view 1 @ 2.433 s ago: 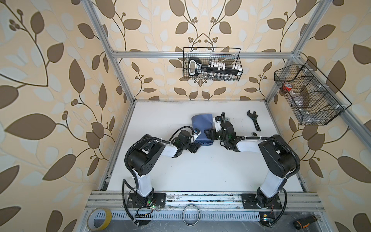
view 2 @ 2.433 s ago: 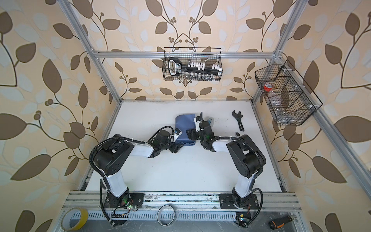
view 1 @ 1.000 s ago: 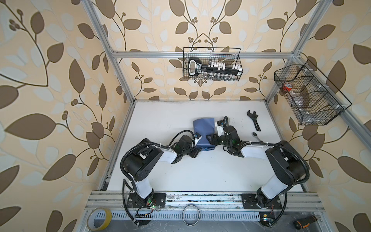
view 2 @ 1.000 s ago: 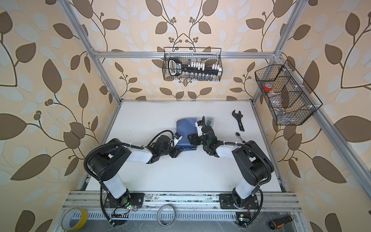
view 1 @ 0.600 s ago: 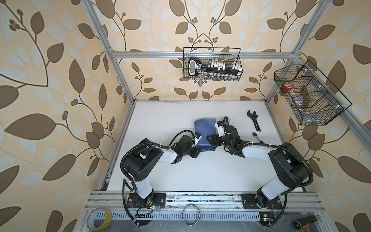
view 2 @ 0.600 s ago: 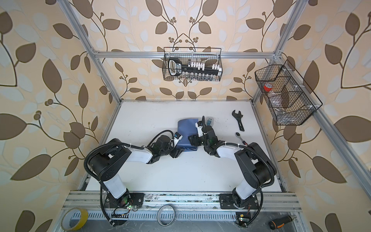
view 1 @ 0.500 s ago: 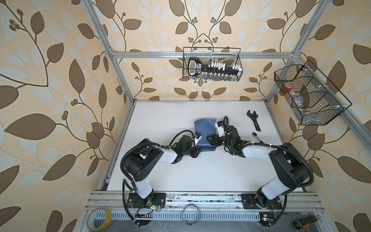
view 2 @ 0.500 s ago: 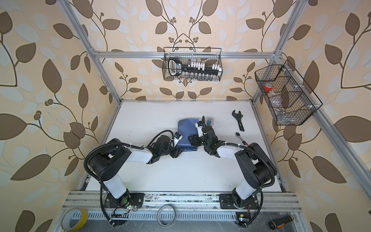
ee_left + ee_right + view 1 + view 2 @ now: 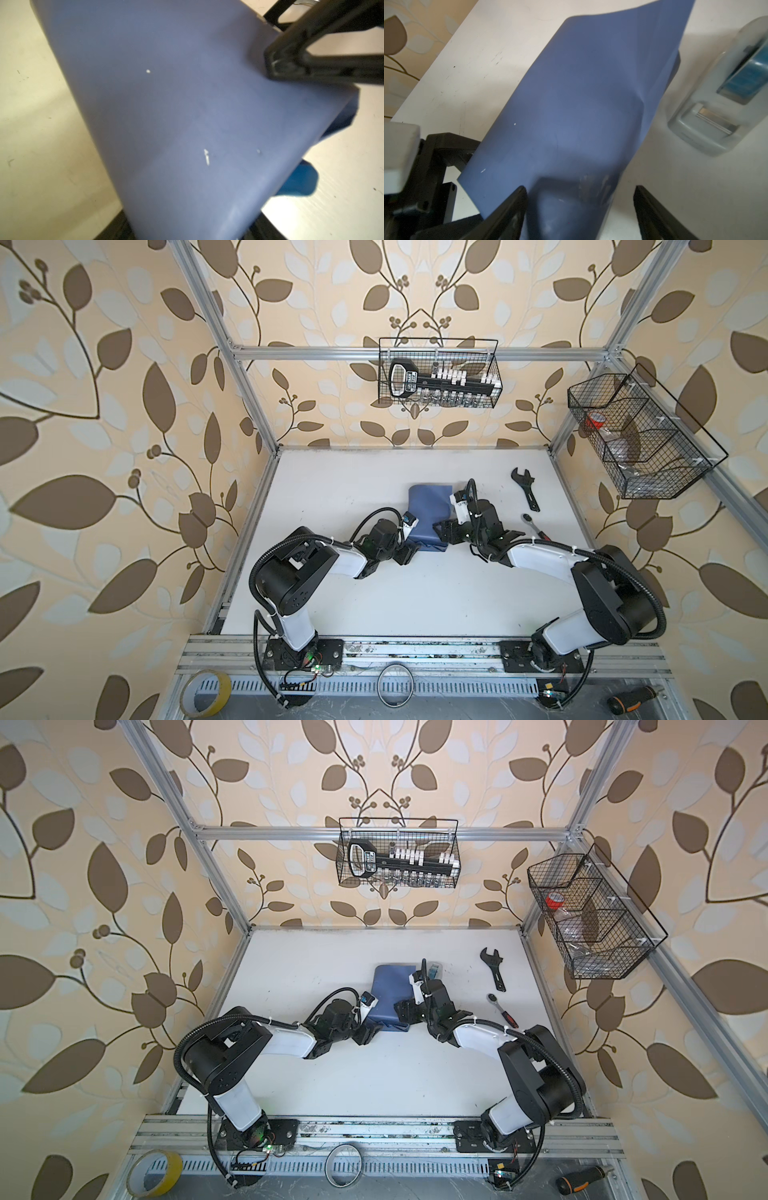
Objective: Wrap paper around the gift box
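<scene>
Thin slate-blue matte paper [image 9: 428,510] is lying humped between the two grippers; the black gift box is hiding beneath it, unseen. The right gripper [image 9: 579,188] is standing with jaws apart, straddling the paper's near corner. The left gripper [image 9: 409,553] is sitting opposite, paper running between its fingers; whether it is clamping cannot be told. Risk: unpinned, the springy fold may lift open; a wide reach may knock the grey translucent tape dispenser [image 9: 716,104] ahead of the right gripper.

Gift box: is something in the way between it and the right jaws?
Yes: the thin slate-blue paper sheet hides the black box completely. The right gripper holds its jaws open around a paper-covered bulge; nothing else sits between.
</scene>
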You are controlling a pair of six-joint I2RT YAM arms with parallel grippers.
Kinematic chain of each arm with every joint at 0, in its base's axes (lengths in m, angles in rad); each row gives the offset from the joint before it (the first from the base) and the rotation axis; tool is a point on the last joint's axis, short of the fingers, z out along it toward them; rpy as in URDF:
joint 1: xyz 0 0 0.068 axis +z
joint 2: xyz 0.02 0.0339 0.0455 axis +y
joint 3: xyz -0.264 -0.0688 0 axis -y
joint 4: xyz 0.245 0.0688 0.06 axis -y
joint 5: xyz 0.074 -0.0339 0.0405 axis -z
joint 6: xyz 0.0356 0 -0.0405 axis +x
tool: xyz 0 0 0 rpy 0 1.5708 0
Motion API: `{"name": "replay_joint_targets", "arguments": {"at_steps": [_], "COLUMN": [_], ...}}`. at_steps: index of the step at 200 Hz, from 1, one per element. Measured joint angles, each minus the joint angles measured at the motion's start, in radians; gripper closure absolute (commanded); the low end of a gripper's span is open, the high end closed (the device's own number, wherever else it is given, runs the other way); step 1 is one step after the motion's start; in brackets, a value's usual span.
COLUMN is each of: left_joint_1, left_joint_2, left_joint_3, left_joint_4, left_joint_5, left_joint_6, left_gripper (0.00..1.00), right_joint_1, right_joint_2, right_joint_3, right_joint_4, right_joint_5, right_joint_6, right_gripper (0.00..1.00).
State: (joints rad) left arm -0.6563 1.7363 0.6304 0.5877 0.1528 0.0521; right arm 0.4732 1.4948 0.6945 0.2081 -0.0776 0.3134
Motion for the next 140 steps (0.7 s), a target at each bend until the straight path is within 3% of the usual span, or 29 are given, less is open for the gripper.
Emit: {"name": "replay_joint_targets", "arguments": {"at_steps": [16, 47, 70, 102, 140], "left_joint_1": [0.0, 0.0, 0.0, 0.0, 0.0], "left_joint_2": [0.0, 0.0, 0.0, 0.0, 0.0], "left_joint_3": [0.0, 0.0, 0.0, 0.0, 0.0], "left_joint_4": [0.005, 0.008, 0.008, 0.008, 0.008], "left_joint_5": [-0.001, -0.004, -0.004, -0.005, -0.005], "left_joint_6": [0.001, 0.002, 0.003, 0.008, 0.016], "left_gripper": [0.34, 0.34, 0.34, 0.34, 0.34], "right_joint_1": [-0.003, -0.005, 0.019, 0.138, 0.186], "right_joint_2": [-0.051, -0.145, -0.191, -0.237, -0.114], "right_joint_3": [-0.018, -0.075, -0.141, -0.277, -0.311], "right_joint_4": [-0.011, -0.021, -0.008, 0.067, 0.197], "right_joint_5": [0.023, 0.054, 0.071, 0.113, 0.151], "right_joint_6": [-0.006, -0.014, -0.021, -0.032, -0.034], "right_gripper": [0.14, 0.0, 0.0, 0.0, 0.02]}}
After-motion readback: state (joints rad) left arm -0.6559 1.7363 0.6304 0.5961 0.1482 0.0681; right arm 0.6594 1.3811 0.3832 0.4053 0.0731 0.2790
